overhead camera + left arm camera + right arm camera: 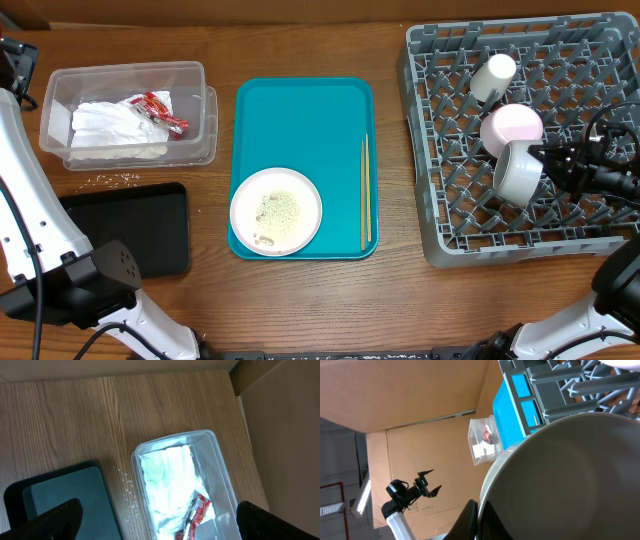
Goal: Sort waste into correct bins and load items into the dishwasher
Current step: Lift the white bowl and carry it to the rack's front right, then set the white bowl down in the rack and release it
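The right gripper [548, 160] reaches into the grey dish rack [420, 150] and pinches the rim of the grey bowl [516, 175], which is tilted on its side among the upright pegs. Just behind it sits the small pink bowl [512, 127], close to or touching it, and beyond that the white cup [492, 76]. Pegs crowd the bowl on every side.

On the teal tray [300, 130] in the middle of the table lie the white plate [243, 205], dotted with pale food scraps [275, 210], and a pair of chopsticks [365, 190] along the tray's right edge.

At the far left, the clear tub [60, 85] holds crumpled napkins [105, 125] and the red-and-white wrapper [155, 110]. The black tray [130, 225] lies nearer the robot, with loose rice grains [115, 180] on the wood between the two.

The right wrist view is mostly filled by the bowl's grey inside, with one dark finger [469, 520] against the outside of the rim; the overhead cannot show that contact. The left wrist view shows the left gripper [159, 507] above the tub with its fingers [55, 520] spread wide, touching nothing.
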{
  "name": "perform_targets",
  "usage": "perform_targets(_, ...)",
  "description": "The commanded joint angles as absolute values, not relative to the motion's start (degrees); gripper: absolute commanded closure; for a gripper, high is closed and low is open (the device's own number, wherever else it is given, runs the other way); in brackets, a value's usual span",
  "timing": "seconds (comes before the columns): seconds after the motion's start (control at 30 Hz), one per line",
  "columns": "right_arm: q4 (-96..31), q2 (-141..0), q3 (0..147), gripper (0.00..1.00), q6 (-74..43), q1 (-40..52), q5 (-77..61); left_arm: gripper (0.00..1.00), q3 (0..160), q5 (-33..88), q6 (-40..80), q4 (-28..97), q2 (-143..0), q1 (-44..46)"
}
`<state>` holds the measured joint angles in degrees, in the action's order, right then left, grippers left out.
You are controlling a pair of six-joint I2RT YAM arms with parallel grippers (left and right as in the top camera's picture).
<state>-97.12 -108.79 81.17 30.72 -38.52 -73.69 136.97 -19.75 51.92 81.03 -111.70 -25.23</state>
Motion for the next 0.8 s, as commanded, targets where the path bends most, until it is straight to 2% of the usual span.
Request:
perform_targets(0.0, -97.14, -108.12, 80.95, 0.96, 31.81, -38.2, -75.9, 0.0, 136.99, -20.47, 51.42, 80.95, -112.2, -24.99)
perform_targets(0.2, -97.14, -108.12, 80.82, 0.96, 31.79, -37.36, -70.89, 0.0, 136.99, -20.47, 51.42, 80.95, -112.2, -24.99)
perform_targets(0.77, -91.72, -108.12, 78.13, 0.96, 31.73, -37.71, -70.39, 0.0, 136.99, -20.47, 51.42, 80.95, -112.2, -24.99)
